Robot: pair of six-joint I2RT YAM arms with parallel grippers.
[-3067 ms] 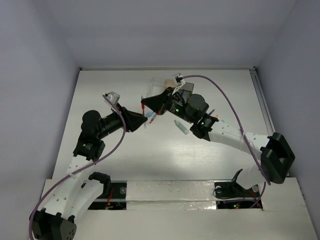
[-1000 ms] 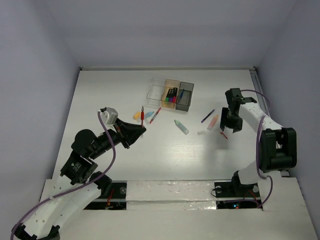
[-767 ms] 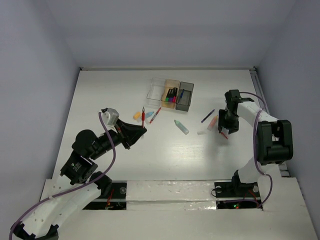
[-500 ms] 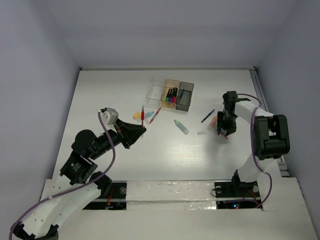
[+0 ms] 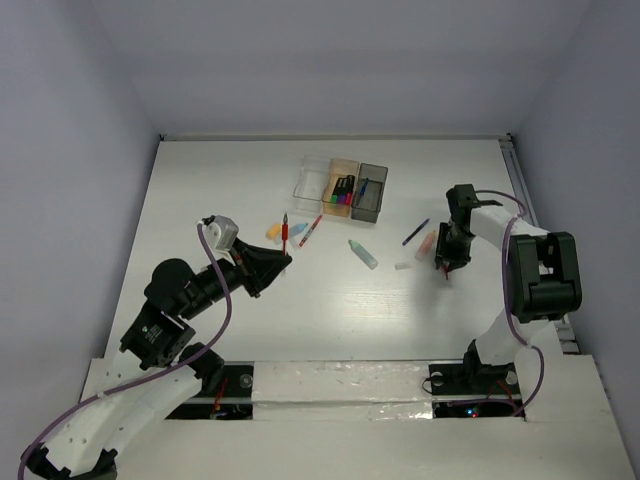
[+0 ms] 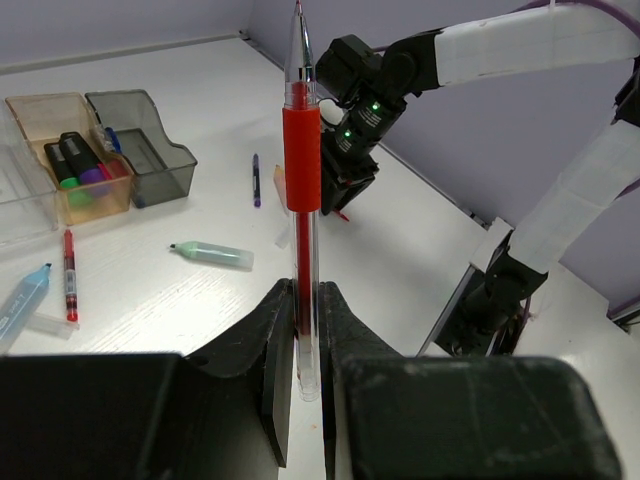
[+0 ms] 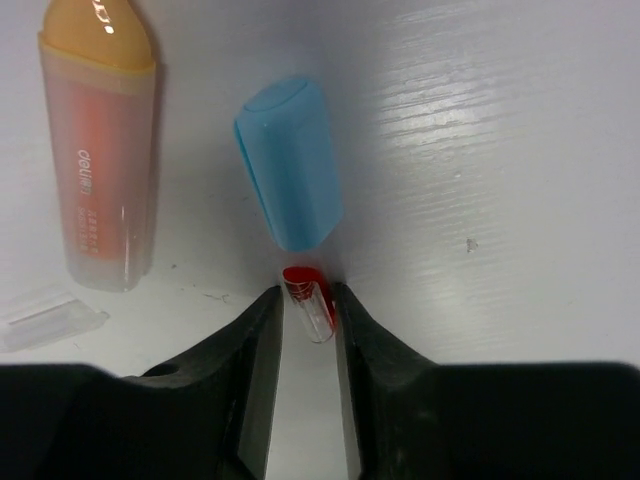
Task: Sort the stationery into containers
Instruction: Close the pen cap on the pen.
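Three containers [image 5: 343, 183] stand in a row at the far side of the tabletop [image 5: 220, 190]: one clear, one tan-orange, one dark grey. Markers lie in the tan-orange one and a blue pen in the dark grey one. There are two red pens: the held red pen [image 6: 302, 160] is clamped upright in the left gripper [image 6: 305, 320], and the loose red pen [image 5: 310, 231] lies near the boxes. Singly on the tabletop are one green marker [image 5: 363, 253], one dark pen [image 5: 415, 232], one orange marker [image 7: 100, 150] and one light-blue cap [image 7: 290, 175]. The right gripper [image 7: 305, 310] is open around a short red-tipped piece [image 7: 305, 285] on the tabletop, its lower end hidden between the fingers
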